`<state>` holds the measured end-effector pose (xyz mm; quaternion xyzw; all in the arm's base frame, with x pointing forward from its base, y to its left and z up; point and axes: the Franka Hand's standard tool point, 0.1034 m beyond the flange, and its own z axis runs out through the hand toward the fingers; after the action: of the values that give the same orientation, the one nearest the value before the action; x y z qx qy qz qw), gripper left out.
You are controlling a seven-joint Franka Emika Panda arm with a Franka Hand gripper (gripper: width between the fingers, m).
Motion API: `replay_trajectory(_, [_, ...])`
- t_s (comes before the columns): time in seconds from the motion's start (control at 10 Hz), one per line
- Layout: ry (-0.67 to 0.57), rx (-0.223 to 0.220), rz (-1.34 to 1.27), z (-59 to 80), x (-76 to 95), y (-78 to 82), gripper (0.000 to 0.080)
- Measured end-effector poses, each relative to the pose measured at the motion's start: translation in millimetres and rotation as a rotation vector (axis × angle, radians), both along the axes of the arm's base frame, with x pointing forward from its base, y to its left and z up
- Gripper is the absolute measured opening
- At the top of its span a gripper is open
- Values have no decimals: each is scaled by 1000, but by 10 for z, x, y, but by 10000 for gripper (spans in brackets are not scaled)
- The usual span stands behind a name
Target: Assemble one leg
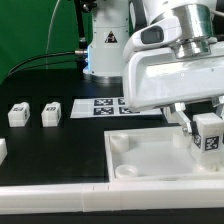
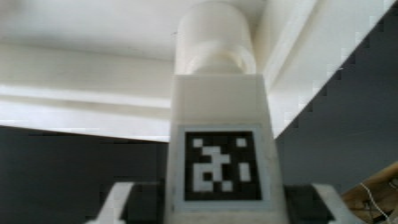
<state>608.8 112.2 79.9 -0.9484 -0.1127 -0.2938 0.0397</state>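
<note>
My gripper [image 1: 206,128] is shut on a white leg [image 1: 208,133] with a black-and-white tag, at the exterior view's right. It holds the leg just above the near right corner of the large white panel [image 1: 150,160]. In the wrist view the held leg [image 2: 221,120] stands between my fingers [image 2: 135,200], its rounded end pointing at the panel's edge [image 2: 89,95]. Two more legs [image 1: 18,114] [image 1: 51,112] lie on the black table at the exterior view's left.
The marker board [image 1: 105,106] lies behind the panel. A white rail [image 1: 60,200] runs along the table's front edge. The robot base [image 1: 105,45] stands at the back, against a green backdrop. A white piece [image 1: 3,150] shows at the far left edge.
</note>
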Motion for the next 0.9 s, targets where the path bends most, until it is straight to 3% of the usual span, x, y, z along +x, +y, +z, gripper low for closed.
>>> replay_trajectory(0.7, [3,0,3,29,3,18,292])
replay_trajectory(0.9, [3,0,3,32,4,16,580])
